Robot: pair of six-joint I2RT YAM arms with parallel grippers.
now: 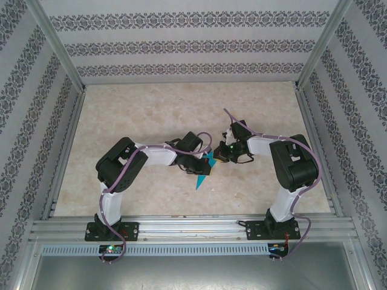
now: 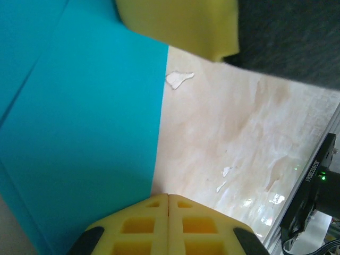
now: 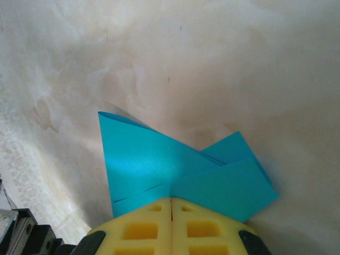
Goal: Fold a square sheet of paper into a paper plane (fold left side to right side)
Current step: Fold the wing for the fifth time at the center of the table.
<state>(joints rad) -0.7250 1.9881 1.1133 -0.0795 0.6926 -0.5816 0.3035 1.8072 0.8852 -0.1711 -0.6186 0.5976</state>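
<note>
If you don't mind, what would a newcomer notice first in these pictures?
The folded teal-blue paper stands out at the middle of the pale marbled table. The left gripper and right gripper meet over it from either side, both yellow-tipped and shut.

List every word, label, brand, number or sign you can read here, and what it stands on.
White lettering running up the black module at the edge of the table: too blurred to read.
Teal paper: plain, no print.
No other text is legible.
</note>
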